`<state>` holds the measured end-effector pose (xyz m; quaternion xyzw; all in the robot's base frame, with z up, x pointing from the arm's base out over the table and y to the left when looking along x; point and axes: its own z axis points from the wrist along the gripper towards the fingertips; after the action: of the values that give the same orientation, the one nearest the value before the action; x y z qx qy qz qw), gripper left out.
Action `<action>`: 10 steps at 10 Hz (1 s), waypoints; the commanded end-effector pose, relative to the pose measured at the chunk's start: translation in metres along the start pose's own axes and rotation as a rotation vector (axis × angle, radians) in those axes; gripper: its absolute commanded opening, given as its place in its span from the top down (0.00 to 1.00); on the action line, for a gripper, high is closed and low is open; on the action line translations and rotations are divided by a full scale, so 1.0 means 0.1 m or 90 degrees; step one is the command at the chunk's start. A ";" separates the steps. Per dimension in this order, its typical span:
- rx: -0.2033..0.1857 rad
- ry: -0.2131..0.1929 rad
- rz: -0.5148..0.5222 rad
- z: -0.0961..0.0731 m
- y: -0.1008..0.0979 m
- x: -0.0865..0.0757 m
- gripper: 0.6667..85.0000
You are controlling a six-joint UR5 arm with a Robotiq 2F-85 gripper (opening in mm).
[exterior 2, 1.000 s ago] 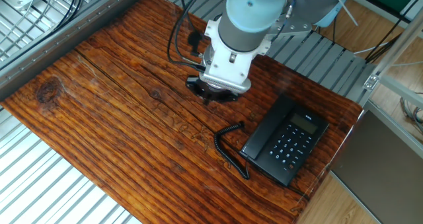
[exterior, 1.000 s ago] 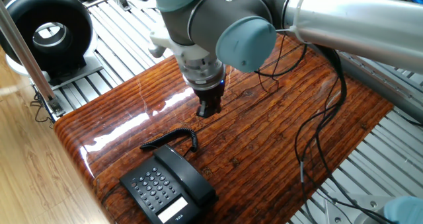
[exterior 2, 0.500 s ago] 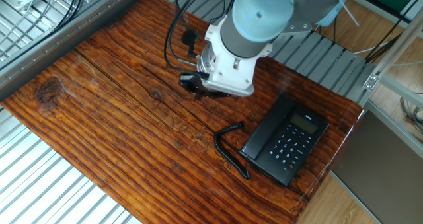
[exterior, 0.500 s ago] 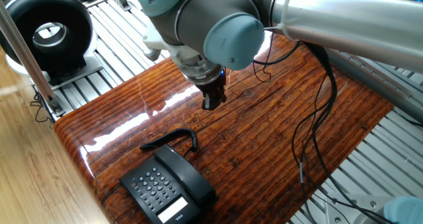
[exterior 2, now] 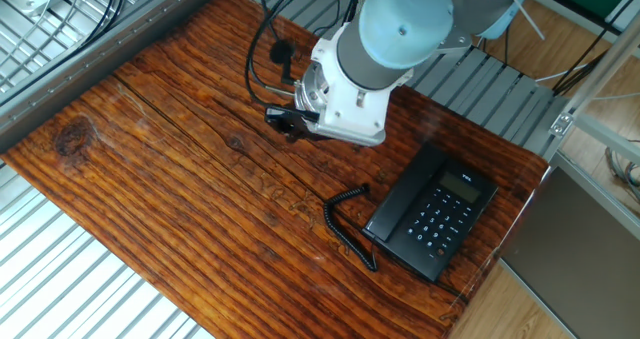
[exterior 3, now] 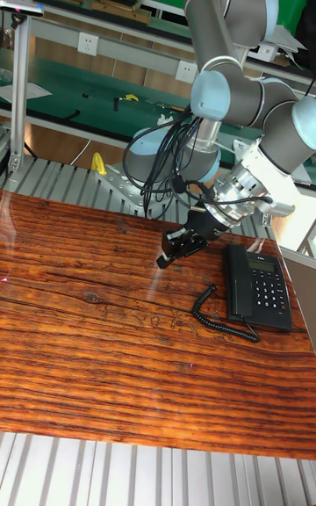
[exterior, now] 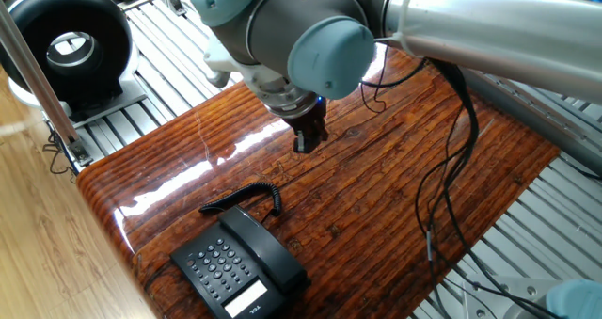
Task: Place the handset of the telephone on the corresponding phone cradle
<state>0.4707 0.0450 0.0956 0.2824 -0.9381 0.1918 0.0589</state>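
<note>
The black telephone (exterior: 226, 272) (exterior 2: 435, 219) (exterior 3: 262, 286) stands near one corner of the wooden table. The handset (exterior: 268, 248) (exterior 2: 403, 197) (exterior 3: 235, 285) lies flat along the base beside the keypad, covering the phone cradle. Its coiled cord (exterior: 252, 197) (exterior 2: 345, 229) (exterior 3: 215, 313) loops over the table in front of the phone. My gripper (exterior: 308, 142) (exterior 2: 282, 120) (exterior 3: 166, 258) hangs tilted above the bare wood, well apart from the phone. Its fingers look closed together with nothing held.
A big black ring-shaped device (exterior: 66, 41) stands on the metal frame beyond the table's far left corner. Loose black cables (exterior: 451, 178) trail from the arm over the right part of the table. The wooden table (exterior 2: 150, 179) has slatted aluminium rails around it.
The gripper has drifted farther from the phone and the wrist has tilted over. The phone, handset and cord have not moved.
</note>
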 end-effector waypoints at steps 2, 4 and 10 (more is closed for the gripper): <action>-0.039 -0.025 0.077 0.10 0.13 -0.08 1.00; -0.209 -0.061 0.211 0.13 0.75 -0.33 1.00; -0.286 -0.103 0.307 -0.40 1.00 -0.22 1.00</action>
<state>0.4336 0.1307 0.0698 0.0763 -0.9967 -0.0103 0.0239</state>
